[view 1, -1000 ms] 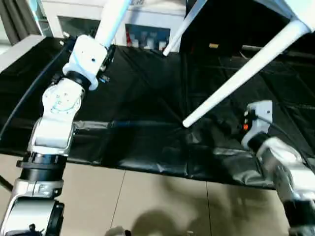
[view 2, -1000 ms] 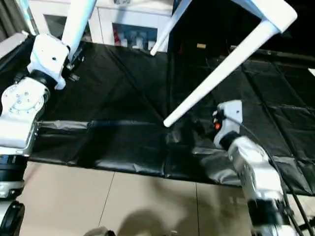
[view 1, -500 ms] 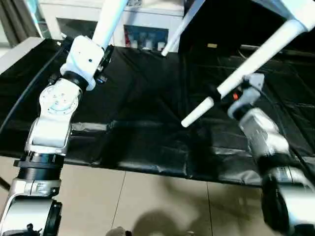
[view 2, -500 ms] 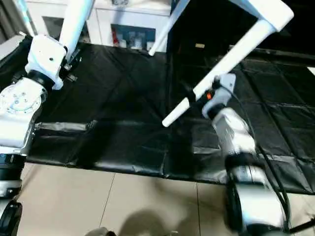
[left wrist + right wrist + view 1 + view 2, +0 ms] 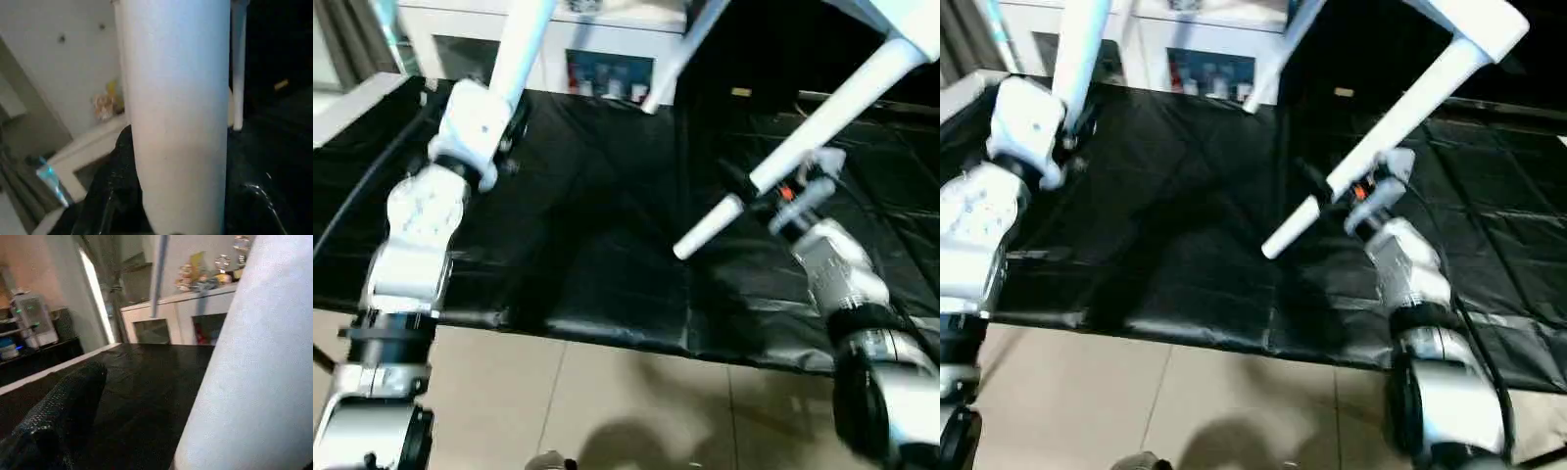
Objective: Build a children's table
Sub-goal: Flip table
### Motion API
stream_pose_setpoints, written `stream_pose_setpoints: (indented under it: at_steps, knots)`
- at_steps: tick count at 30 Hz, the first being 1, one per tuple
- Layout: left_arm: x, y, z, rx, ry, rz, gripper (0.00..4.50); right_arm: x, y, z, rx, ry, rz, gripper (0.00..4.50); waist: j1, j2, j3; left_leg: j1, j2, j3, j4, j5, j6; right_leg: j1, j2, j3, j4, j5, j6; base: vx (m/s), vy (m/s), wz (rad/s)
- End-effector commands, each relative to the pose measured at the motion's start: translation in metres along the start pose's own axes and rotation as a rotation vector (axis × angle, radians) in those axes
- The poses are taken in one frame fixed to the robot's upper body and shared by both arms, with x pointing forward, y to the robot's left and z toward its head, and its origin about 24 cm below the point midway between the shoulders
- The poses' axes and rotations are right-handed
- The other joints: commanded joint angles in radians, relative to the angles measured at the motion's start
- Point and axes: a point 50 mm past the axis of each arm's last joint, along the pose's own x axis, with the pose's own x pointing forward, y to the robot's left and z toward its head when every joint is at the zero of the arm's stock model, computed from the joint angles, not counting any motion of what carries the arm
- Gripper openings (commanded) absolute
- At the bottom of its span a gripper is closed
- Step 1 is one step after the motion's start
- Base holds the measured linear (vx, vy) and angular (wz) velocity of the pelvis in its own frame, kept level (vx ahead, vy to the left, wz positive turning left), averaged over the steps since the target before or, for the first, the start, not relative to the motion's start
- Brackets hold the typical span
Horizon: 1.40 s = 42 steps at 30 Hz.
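The children's table hangs tilted above the black mat, its white top [image 5: 913, 18] at the upper right. One leg [image 5: 525, 47] rises out of my left gripper [image 5: 505, 116], which is shut on it; in the left wrist view that leg [image 5: 176, 122] sits between the black fingers [image 5: 111, 196]. A second leg [image 5: 808, 132] slants down to a free end over the mat. My right gripper [image 5: 756, 192] stands open around this leg near its lower end; in the right wrist view one finger [image 5: 54, 421] is well clear of the leg [image 5: 254, 372]. A third leg [image 5: 672, 65] shows behind.
A black sheet [image 5: 597, 225] covers the work surface, with its front edge toward me and tiled floor [image 5: 607, 411] below. A white cabinet with glass doors [image 5: 607, 59] stands at the back.
My right arm has risen from the mat and brought its open gripper up around the slanted leg. The left gripper keeps its hold. The view has shifted slightly.
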Motion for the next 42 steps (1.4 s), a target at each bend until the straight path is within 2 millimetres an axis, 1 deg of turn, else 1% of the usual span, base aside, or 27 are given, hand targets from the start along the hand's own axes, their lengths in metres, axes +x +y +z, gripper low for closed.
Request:
stream_pose_setpoints:
  at_steps: [1, 4, 5, 7, 11, 13, 17, 19, 20, 21, 22, 23, 25, 26, 27, 28, 29, 30, 32, 33, 34, 35, 36, 38, 40, 41, 42]
  knots:
    - [-0.005, -0.037, -0.029, 0.034, 0.124, -0.168, 1.52, 0.011, 0.023, 0.020, -0.078, -0.042, 0.170, 4.50, 0.001, 0.014, -0.076, 0.037, 0.057, -0.026, -0.082, -0.250, -0.008, 0.036, -0.083, 0.040, -0.077, -0.146, -0.241, 0.000, 0.000, 0.00]
    - [-0.007, -0.038, -0.034, 0.033, 0.138, -0.169, 1.52, 0.009, 0.028, 0.025, -0.100, -0.053, 0.198, 4.50, 0.011, 0.013, -0.076, 0.038, 0.059, -0.027, -0.085, -0.248, -0.013, 0.035, -0.082, 0.042, -0.081, -0.159, -0.215, 0.000, 0.000, 0.00]
    - [-0.008, -0.039, -0.037, 0.030, 0.147, -0.170, 1.52, 0.007, 0.031, 0.028, -0.116, -0.056, 0.209, 4.50, 0.010, 0.008, -0.076, 0.037, 0.059, -0.028, -0.088, -0.249, -0.016, 0.034, -0.081, 0.041, -0.081, -0.166, -0.213, 0.000, 0.000, 0.00]
    - [-0.011, -0.041, -0.047, 0.013, 0.180, -0.174, 1.52, 0.000, 0.039, 0.039, -0.171, -0.063, 0.224, 4.50, 0.018, 0.007, -0.077, 0.041, 0.059, -0.025, -0.086, -0.240, -0.017, 0.030, -0.082, 0.044, -0.082, -0.168, -0.199, 0.000, 0.000, 0.00]
    - [-0.015, -0.046, -0.059, -0.002, 0.219, -0.197, 1.52, -0.006, 0.046, 0.046, -0.217, -0.064, 0.223, 4.50, 0.024, 0.009, -0.077, 0.039, 0.058, -0.026, -0.088, -0.220, -0.016, 0.030, -0.082, 0.044, -0.082, -0.155, -0.186, 0.000, 0.000, 0.00]
    - [-0.017, -0.050, -0.064, -0.012, 0.235, -0.209, 1.52, -0.008, 0.050, 0.049, -0.235, -0.063, 0.218, 4.50, 0.025, 0.011, -0.076, 0.040, 0.059, -0.027, -0.089, -0.237, -0.023, 0.028, -0.083, 0.044, -0.082, -0.173, -0.181, 0.000, 0.000, 0.00]
    - [-0.019, -0.058, -0.075, -0.039, 0.272, -0.233, 1.53, -0.008, 0.058, 0.053, -0.254, -0.076, 0.207, 4.50, 0.023, 0.007, -0.073, 0.043, 0.058, -0.029, -0.093, -0.273, -0.039, 0.026, -0.084, 0.046, -0.091, -0.221, -0.161, 0.000, 0.000, 0.00]
    - [-0.019, -0.061, -0.080, -0.042, 0.288, -0.242, 1.53, -0.009, 0.062, 0.052, -0.257, -0.075, 0.207, 4.50, 0.024, 0.009, -0.072, 0.044, 0.057, -0.029, -0.093, -0.283, -0.041, 0.024, -0.084, 0.046, -0.095, -0.244, -0.154, 0.000, 0.000, 0.00]
    - [-0.018, -0.063, -0.084, -0.040, 0.304, -0.249, 1.53, -0.010, 0.065, 0.044, -0.271, -0.043, 0.200, 4.50, 0.021, 0.013, -0.072, 0.044, 0.057, -0.030, -0.094, -0.291, -0.045, 0.024, -0.084, 0.047, -0.095, -0.249, -0.150, 0.000, 0.000, 0.00]
    - [-0.017, -0.064, -0.085, -0.040, 0.305, -0.250, 1.53, -0.010, 0.064, 0.042, -0.273, -0.035, 0.194, 4.50, 0.021, 0.012, -0.071, 0.045, 0.057, -0.031, -0.095, -0.300, -0.049, 0.022, -0.084, 0.047, -0.097, -0.255, -0.144, 0.000, 0.000, 0.00]
    - [-0.017, -0.064, -0.085, -0.041, 0.308, -0.250, 1.54, -0.010, 0.061, 0.038, -0.279, -0.014, 0.180, 4.50, 0.021, 0.010, -0.072, 0.046, 0.058, -0.032, -0.096, -0.303, -0.053, 0.023, -0.085, 0.047, -0.096, -0.254, -0.145, 0.000, 0.000, 0.00]
    - [-0.016, -0.065, -0.087, -0.051, 0.315, -0.247, 1.54, -0.010, 0.057, 0.032, -0.295, 0.016, 0.149, 4.50, 0.020, 0.012, -0.072, 0.046, 0.059, -0.033, -0.098, -0.309, -0.058, 0.023, -0.086, 0.046, -0.095, -0.254, -0.148, 0.000, 0.000, 0.00]
    - [-0.017, -0.068, -0.092, -0.085, 0.335, -0.236, 1.54, -0.008, 0.048, 0.023, -0.334, 0.065, 0.080, 4.50, 0.018, 0.012, -0.070, 0.049, 0.059, -0.033, -0.098, -0.331, -0.069, 0.018, -0.086, 0.046, -0.097, -0.264, -0.151, 0.000, 0.000, 0.00]
    - [-0.017, -0.069, -0.095, -0.099, 0.346, -0.230, 1.54, -0.006, 0.045, 0.019, -0.357, 0.078, 0.054, 4.50, 0.014, 0.012, -0.066, 0.053, 0.057, -0.034, -0.099, -0.372, -0.083, 0.014, -0.086, 0.045, -0.103, -0.309, -0.148, 0.000, 0.000, 0.00]
    - [-0.019, -0.070, -0.100, -0.105, 0.367, -0.227, 1.54, -0.003, 0.044, 0.016, -0.353, 0.079, 0.037, 4.50, 0.006, 0.009, -0.059, 0.060, 0.057, -0.039, -0.104, -0.441, -0.099, 0.013, -0.086, 0.043, -0.110, -0.376, -0.139, 0.000, 0.000, 0.00]
    - [-0.020, -0.070, -0.105, -0.109, 0.385, -0.223, 1.54, 0.000, 0.043, 0.013, -0.346, 0.080, 0.018, 4.50, 0.002, 0.005, -0.056, 0.066, 0.055, -0.039, -0.102, -0.480, -0.103, 0.007, -0.087, 0.042, -0.119, -0.423, -0.132, 0.000, 0.000, 0.00]
    - [-0.020, -0.070, -0.106, -0.108, 0.390, -0.222, 1.54, 0.001, 0.043, 0.012, -0.345, 0.081, 0.015, 4.50, -0.004, 0.008, -0.053, 0.083, 0.052, -0.045, -0.104, -0.559, -0.113, 0.004, -0.089, 0.036, -0.132, -0.517, -0.106, 0.000, 0.000, 0.00]
    - [-0.021, -0.069, -0.109, -0.102, 0.406, -0.217, 1.54, 0.004, 0.045, 0.009, -0.342, 0.086, 0.009, 4.50, -0.005, 0.011, -0.055, 0.088, 0.055, -0.053, -0.107, -0.585, -0.116, 0.007, -0.091, 0.034, -0.139, -0.531, -0.093, 0.000, 0.000, 0.00]
    - [-0.021, -0.066, -0.114, -0.090, 0.427, -0.200, 1.54, 0.009, 0.048, 0.000, -0.354, 0.112, 0.008, 4.50, -0.012, 0.017, -0.056, 0.090, 0.058, -0.061, -0.119, -0.620, -0.127, 0.015, -0.088, 0.025, -0.140, -0.493, -0.091, 0.000, 0.000, 0.00]
    - [-0.021, -0.066, -0.114, -0.093, 0.429, -0.195, 1.54, 0.010, 0.048, -0.003, -0.359, 0.118, 0.000, 4.50, -0.017, 0.006, -0.061, 0.091, 0.060, -0.061, -0.123, -0.622, -0.128, 0.022, -0.089, 0.021, -0.139, -0.454, -0.097, 0.000, 0.000, 0.00]
    - [-0.021, -0.065, -0.115, -0.101, 0.431, -0.189, 1.54, 0.011, 0.047, -0.005, -0.351, 0.122, -0.018, 4.50, -0.015, 0.012, -0.062, 0.093, 0.061, -0.061, -0.124, -0.621, -0.129, 0.020, -0.091, 0.023, -0.138, -0.439, -0.104, 0.000, 0.000, 0.00]
    - [-0.020, -0.064, -0.115, -0.104, 0.434, -0.177, 1.54, 0.011, 0.046, -0.007, -0.339, 0.121, -0.039, 4.50, -0.017, 0.010, -0.062, 0.091, 0.061, -0.058, -0.125, -0.615, -0.128, 0.019, -0.092, 0.026, -0.138, -0.425, -0.109, 0.000, 0.000, 0.00]
    - [-0.020, -0.062, -0.116, -0.108, 0.436, -0.160, 1.54, 0.012, 0.044, -0.009, -0.325, 0.119, -0.068, 4.50, -0.019, 0.007, -0.059, 0.092, 0.061, -0.058, -0.126, -0.625, -0.131, 0.014, -0.094, 0.027, -0.138, -0.426, -0.118, 0.000, 0.000, 0.00]
    - [-0.020, -0.061, -0.118, -0.130, 0.441, -0.152, 1.54, 0.013, 0.042, -0.015, -0.325, 0.122, -0.098, 4.50, -0.027, 0.004, -0.062, 0.090, 0.060, -0.061, -0.128, -0.649, -0.137, 0.019, -0.091, 0.022, -0.137, -0.433, -0.111, 0.000, 0.000, 0.00]
    - [-0.020, -0.059, -0.119, -0.141, 0.441, -0.150, 1.54, 0.011, 0.041, -0.020, -0.348, 0.134, -0.119, 4.50, -0.028, 0.002, -0.062, 0.095, 0.058, -0.060, -0.125, -0.650, -0.134, 0.015, -0.096, 0.023, -0.143, -0.449, -0.108, 0.000, 0.000, 0.00]
    - [-0.020, -0.058, -0.119, -0.145, 0.439, -0.148, 1.89, 0.010, 0.041, -0.021, -0.368, 0.137, -0.135, 4.50, -0.028, 0.005, -0.062, 0.095, 0.059, -0.060, -0.124, -0.651, -0.135, 0.014, -0.096, 0.024, -0.143, -0.453, -0.107, 0.000, 0.000, 0.00]
    - [-0.020, -0.057, -0.119, -0.153, 0.432, -0.151, 2.10, 0.008, 0.040, -0.024, -0.341, 0.144, -0.136, 4.50, -0.027, 0.004, -0.061, 0.098, 0.059, -0.058, -0.123, -0.654, -0.130, 0.012, -0.096, 0.024, -0.146, -0.460, -0.108, 0.000, 0.000, 0.00]
